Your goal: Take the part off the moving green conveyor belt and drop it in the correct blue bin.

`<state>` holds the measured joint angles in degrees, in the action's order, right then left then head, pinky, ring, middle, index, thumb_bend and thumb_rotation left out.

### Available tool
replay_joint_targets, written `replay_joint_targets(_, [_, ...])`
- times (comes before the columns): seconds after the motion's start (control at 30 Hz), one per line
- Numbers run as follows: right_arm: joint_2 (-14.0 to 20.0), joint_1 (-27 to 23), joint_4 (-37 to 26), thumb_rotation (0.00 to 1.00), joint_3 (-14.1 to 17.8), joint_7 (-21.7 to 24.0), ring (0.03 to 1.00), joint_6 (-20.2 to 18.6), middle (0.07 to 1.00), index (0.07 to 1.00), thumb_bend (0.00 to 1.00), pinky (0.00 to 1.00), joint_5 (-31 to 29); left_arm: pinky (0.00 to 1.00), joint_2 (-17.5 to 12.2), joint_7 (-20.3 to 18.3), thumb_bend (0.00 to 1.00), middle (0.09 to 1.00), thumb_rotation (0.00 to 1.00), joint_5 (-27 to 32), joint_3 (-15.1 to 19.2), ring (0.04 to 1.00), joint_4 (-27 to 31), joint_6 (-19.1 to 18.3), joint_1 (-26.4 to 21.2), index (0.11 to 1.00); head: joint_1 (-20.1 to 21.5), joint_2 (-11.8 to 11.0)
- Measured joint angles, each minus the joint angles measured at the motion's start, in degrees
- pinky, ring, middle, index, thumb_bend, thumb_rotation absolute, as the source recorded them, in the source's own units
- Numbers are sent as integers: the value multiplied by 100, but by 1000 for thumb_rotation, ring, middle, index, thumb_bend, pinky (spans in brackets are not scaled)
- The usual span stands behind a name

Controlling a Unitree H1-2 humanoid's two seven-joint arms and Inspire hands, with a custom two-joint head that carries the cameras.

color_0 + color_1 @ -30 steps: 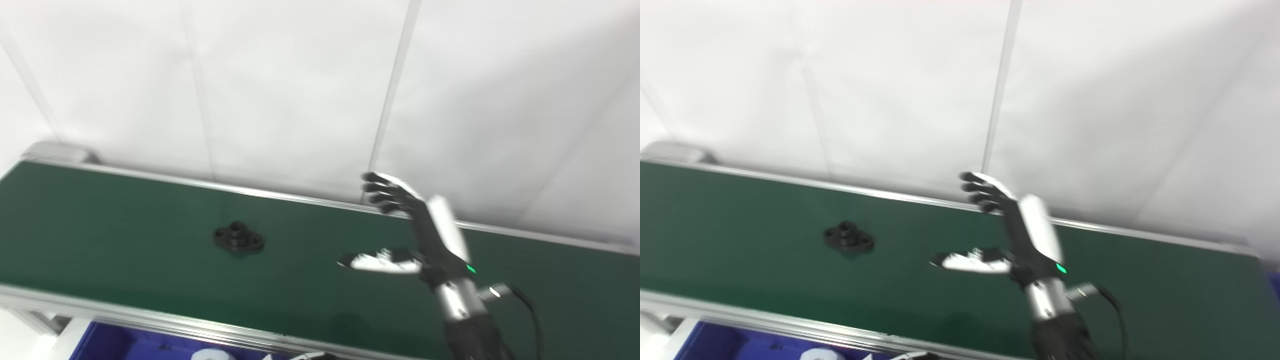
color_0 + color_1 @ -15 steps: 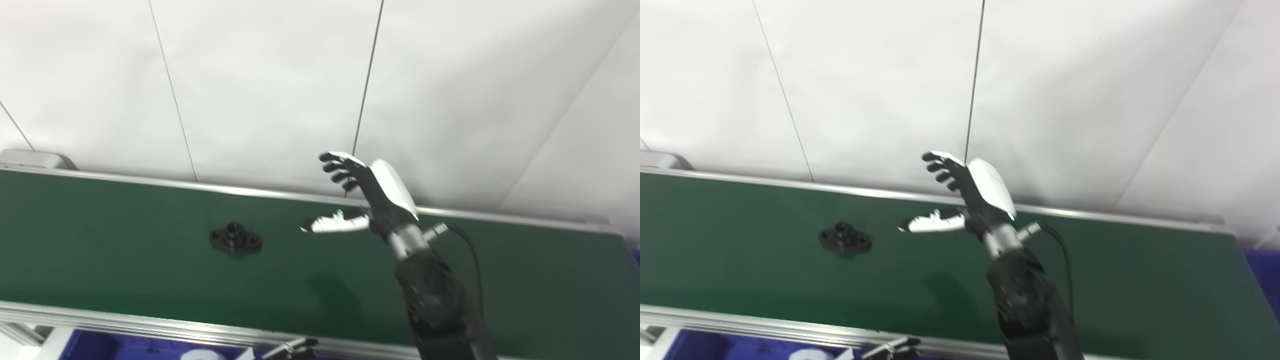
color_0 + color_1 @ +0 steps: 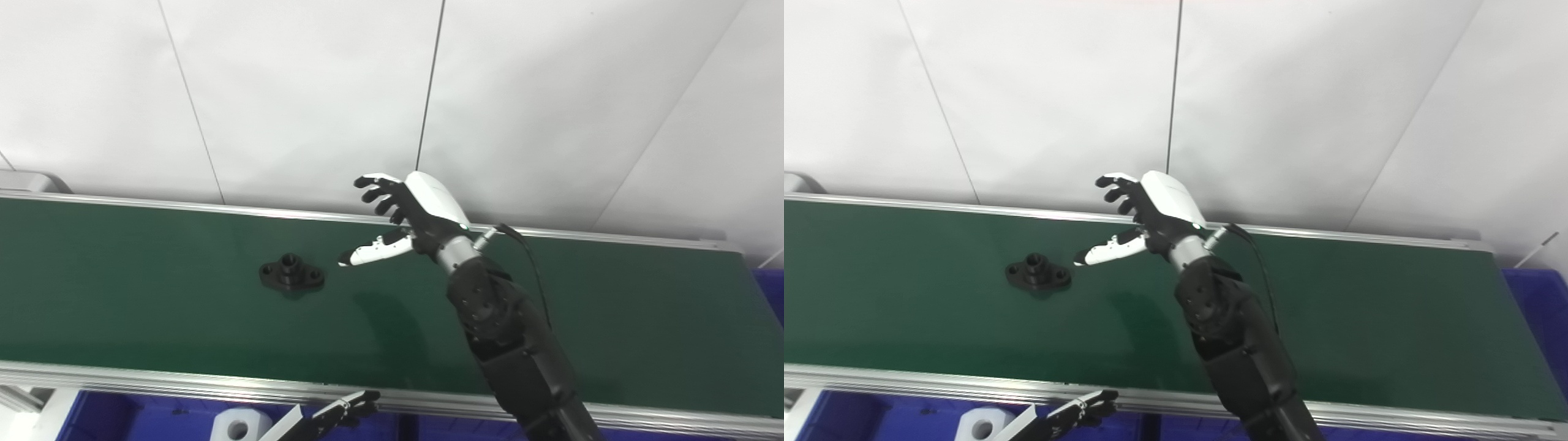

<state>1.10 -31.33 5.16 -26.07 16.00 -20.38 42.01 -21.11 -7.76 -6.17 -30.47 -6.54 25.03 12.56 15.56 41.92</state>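
A black flanged part (image 3: 291,275) lies on the green conveyor belt (image 3: 153,318), left of centre. My right hand (image 3: 411,215) hovers above the belt just right of the part, open, with its fingers spread and its white thumb pointing at the part. The thumb tip is a short gap from the part's right end. The hand holds nothing. It also shows in the right eye view (image 3: 1151,211), as does the part (image 3: 1038,274). The dark fingers and part of the white back of my left hand (image 3: 348,409) show at the bottom edge, below the belt's near rail.
A blue bin (image 3: 153,422) sits below the belt's near rail and holds a white ringed part (image 3: 240,425). Another blue bin (image 3: 1534,306) shows at the belt's right end. A white panelled wall stands right behind the belt's far rail (image 3: 184,207).
The camera has shifted. My right hand has moved left along the belt, and the gap between its thumb and the black part has shrunk. More of my left hand shows at the bottom.
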Motion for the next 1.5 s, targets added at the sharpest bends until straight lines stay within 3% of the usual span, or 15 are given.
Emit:
replay_joint_targets(0.07, [-21, -47, 128, 356, -88, -8, 397, 0, 534, 848, 927, 293, 24, 853, 1, 13, 782, 940, 165, -40, -21, 900, 4, 0, 2, 929, -35, 9])
replay_joint_targets(0.2, [-71, -80, 324, 352, -277, -1, 477, 0, 621, 863, 926, 371, 54, 844, 2, 67, 792, 937, 233, -99, -38, 897, 54, 0, 18, 928, -114, 18])
replay_joint_targets(0.47, [-183, -160, 739, 340, -494, -89, 576, 5, 706, 853, 929, 460, 115, 846, 15, 67, 794, 951, 246, -169, -89, 911, 106, 0, 31, 932, -211, 9])
replay_joint_targets(0.67, [-213, -130, 1140, 323, -669, -353, 696, 95, 797, 851, 910, 551, 150, 828, 52, 66, 794, 945, 216, -189, -141, 898, 117, 0, 32, 928, -316, 17])
replay_joint_targets(0.77, [-202, -77, 1280, 323, -786, -555, 709, 195, 806, 850, 904, 562, 195, 809, 101, 68, 796, 944, 216, -196, -156, 893, 134, 0, 40, 927, -360, 26])
replay_joint_targets(1.0, [-121, -49, 1568, 309, -944, -772, 804, 440, 840, 857, 866, 744, 234, 817, 163, 70, 797, 947, 227, -211, -176, 899, 138, 0, 49, 928, -431, 44])
replay_joint_targets(1.37, [135, -26, 1925, 257, -1279, -1038, 818, 879, 823, 841, 833, 818, 479, 825, 202, 86, 794, 943, 236, -305, -172, 900, 167, 0, 83, 930, -510, 123])
replay_joint_targets(1.47, [188, -27, 2013, 144, -1295, -1110, 795, 1006, 821, 818, 756, 719, 518, 830, 222, 98, 796, 939, 230, -306, -166, 897, 173, 0, 87, 928, -501, 141])
replay_joint_targets(1.5, [195, -28, 2011, 89, -1290, -1105, 724, 1015, 785, 804, 728, 615, 509, 831, 233, 106, 794, 940, 229, -306, -164, 897, 173, 0, 88, 929, -501, 149])
